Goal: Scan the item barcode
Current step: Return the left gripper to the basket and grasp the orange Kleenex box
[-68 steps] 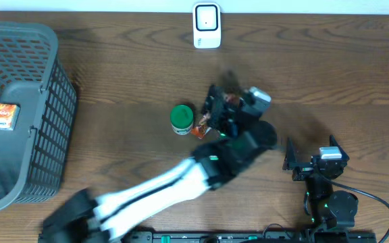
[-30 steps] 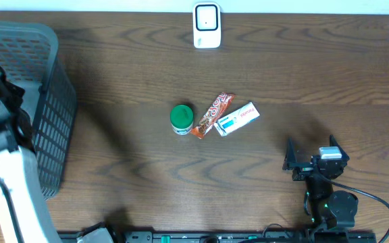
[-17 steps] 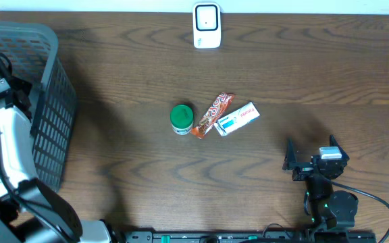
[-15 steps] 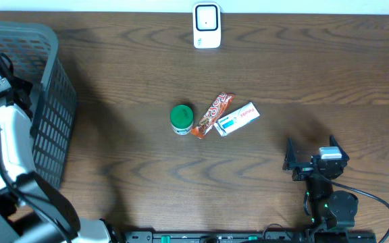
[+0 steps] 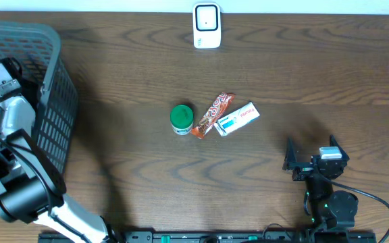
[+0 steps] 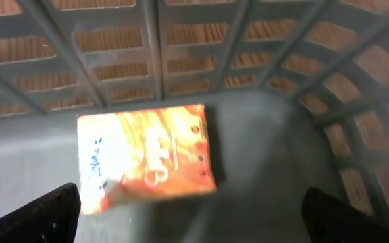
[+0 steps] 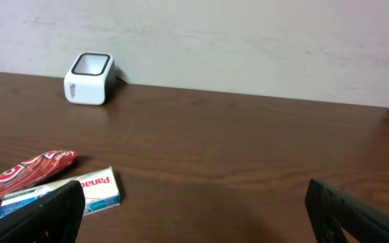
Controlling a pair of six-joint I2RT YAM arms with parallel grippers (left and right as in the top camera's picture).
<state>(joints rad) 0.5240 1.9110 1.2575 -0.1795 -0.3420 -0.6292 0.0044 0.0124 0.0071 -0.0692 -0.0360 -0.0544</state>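
Note:
An orange snack packet lies flat on the grey basket's floor, close under my left gripper. That gripper is open, and nothing sits between its dark fingertips. From overhead, my left arm reaches down into the basket and hides the packet. The white scanner stands at the table's far edge. My right gripper rests open and empty near the front right; in its wrist view the right gripper faces bare table and the wall, with the scanner off to the left.
Mid-table lie a green-capped jar, a red snack bar and a white-and-blue box, touching one another. The basket's lattice walls rise just beyond the packet.
My left arm has swung from the middle of the table to the basket and moved in over the orange packet. The right arm has stayed still.

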